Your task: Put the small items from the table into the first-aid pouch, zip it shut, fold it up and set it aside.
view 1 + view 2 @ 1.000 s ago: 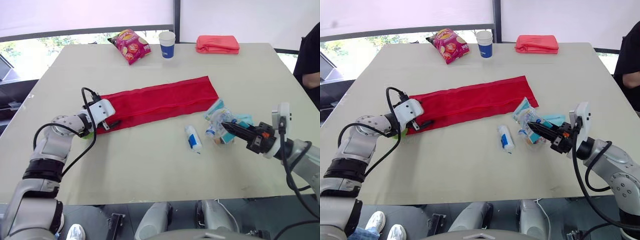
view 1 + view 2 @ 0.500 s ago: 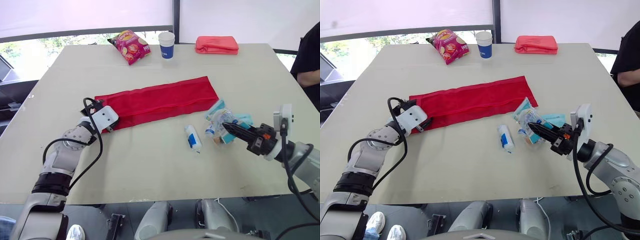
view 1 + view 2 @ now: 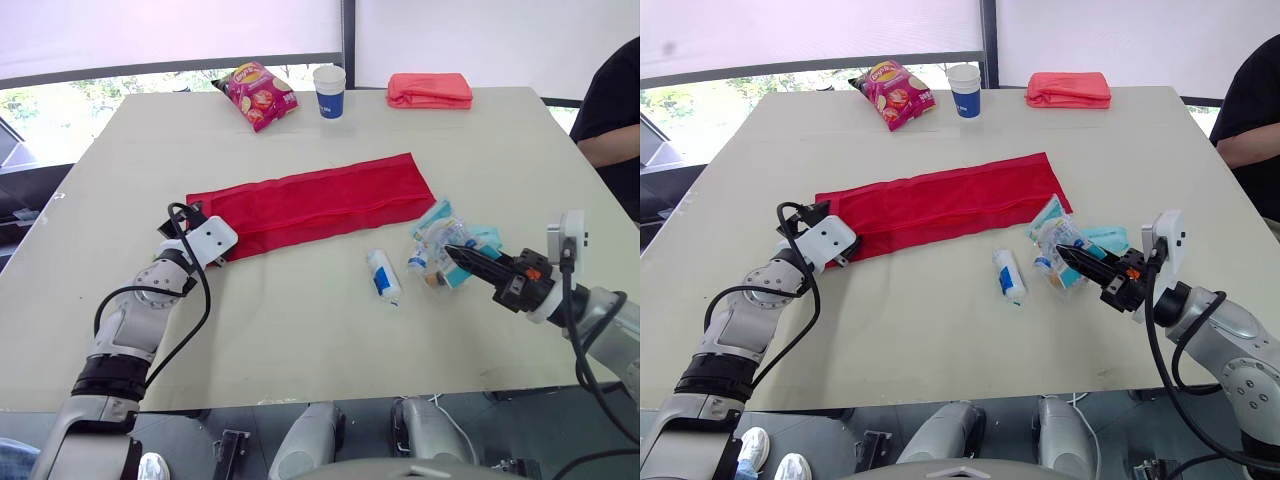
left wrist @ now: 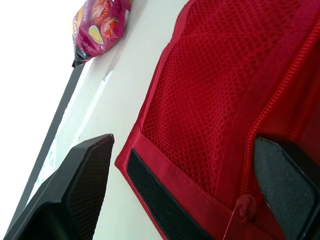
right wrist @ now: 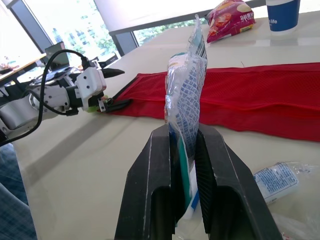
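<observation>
Shifted left gripper (image 4: 183, 141) slightly nearer since before, at left end of the flat red mesh pouch (image 3: 320, 198), fingers spread over its corner. Pinches clear printed plastic packet (image 5: 185, 95) upright in right gripper (image 5: 184, 131), near pouch's right end.

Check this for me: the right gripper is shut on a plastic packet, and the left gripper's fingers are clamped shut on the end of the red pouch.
One thing is wrong. The fingers of the left gripper stand open, one on each side of the corner of the red pouch, as the left wrist view shows. The right gripper is shut on the plastic packet.
</observation>
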Robot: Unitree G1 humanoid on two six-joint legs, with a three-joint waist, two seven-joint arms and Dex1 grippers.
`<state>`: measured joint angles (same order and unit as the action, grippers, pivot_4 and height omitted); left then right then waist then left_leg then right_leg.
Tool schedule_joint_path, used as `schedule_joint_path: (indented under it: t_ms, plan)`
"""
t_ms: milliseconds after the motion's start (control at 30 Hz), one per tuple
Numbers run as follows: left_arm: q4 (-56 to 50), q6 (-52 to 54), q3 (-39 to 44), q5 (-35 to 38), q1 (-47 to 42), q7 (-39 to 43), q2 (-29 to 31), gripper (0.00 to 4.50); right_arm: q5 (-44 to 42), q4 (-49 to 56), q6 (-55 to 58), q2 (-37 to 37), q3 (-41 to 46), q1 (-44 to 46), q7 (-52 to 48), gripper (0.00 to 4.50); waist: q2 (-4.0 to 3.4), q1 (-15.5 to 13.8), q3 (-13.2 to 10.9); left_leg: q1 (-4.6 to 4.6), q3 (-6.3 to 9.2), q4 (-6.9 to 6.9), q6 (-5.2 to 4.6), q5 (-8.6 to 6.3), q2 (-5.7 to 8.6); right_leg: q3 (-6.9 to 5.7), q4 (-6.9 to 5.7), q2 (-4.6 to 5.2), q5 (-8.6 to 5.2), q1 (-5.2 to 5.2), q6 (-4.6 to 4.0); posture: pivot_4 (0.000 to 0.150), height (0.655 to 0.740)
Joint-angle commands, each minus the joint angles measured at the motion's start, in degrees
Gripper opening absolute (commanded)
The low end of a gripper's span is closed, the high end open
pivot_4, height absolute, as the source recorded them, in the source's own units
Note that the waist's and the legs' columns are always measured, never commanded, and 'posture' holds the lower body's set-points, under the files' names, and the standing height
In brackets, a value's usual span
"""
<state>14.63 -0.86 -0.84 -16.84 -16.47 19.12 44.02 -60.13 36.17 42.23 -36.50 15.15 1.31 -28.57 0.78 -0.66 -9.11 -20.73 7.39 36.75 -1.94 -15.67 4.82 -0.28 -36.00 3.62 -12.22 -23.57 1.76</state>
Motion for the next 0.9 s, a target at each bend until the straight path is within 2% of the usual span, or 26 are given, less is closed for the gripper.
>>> schedule_joint_path:
  t_ms: [33, 133, 367, 733, 900]
  plan:
    - [-1.28, 2.70, -2.65, -0.39, 1.76, 5.21, 0.20, 4.39, -0.15, 2.44, -1.66, 0.57, 0.62, -0.18, 0.50, 0.06, -0.10, -0.08, 0.08, 0.00, -0.01, 0.00, 0.00, 0.00, 0.00, 0.01, 0.00, 0.01, 0.00, 0.00, 0.00, 0.150, 0.7395]
    - [-1.07, 2.81, -3.03, -1.43, 1.21, 4.88, -0.22, 4.39, 0.23, 2.58, -1.85, 0.79, 0.52, -0.38, 0.57, 0.06, -0.28, -0.16, 0.21, 0.00, -0.05, 0.02, -0.01, 0.00, 0.01, 0.02, 0.00, 0.03, 0.00, 0.01, 0.01, 0.150, 0.7395]
    - [2.57, 1.45, -2.04, -5.25, -0.53, -2.79, -0.91, 4.39, 0.75, 2.32, -2.30, 0.68, 0.94, -0.35, 0.44, 0.06, -0.37, -0.21, 0.28, -0.01, -0.02, 0.12, -0.01, 0.00, 0.01, 0.00, -0.02, 0.00, 0.01, 0.02, 0.18, 0.150, 0.7395]
    - [3.82, 0.19, -1.56, -4.25, -2.58, -5.96, -4.44, 4.39, 1.91, 2.00, -3.11, 0.79, -0.08, 0.37, 0.27, 0.06, -0.36, -0.25, 0.28, -0.04, -0.05, 0.43, 0.00, 0.01, -0.02, -0.03, -0.27, 0.01, 0.03, 0.02, 0.24, 0.150, 0.7395]
    - [3.36, -0.13, -0.47, -2.49, -1.27, -4.99, -5.00, 2.19, 2.39, 1.89, -3.37, 1.00, -0.48, 0.62, 0.15, 0.06, -0.34, -0.15, 0.26, -0.06, -0.04, 0.43, 0.00, 0.00, -0.02, -0.03, -0.27, 0.01, 0.03, 0.00, 0.24, 0.150, 0.7395]
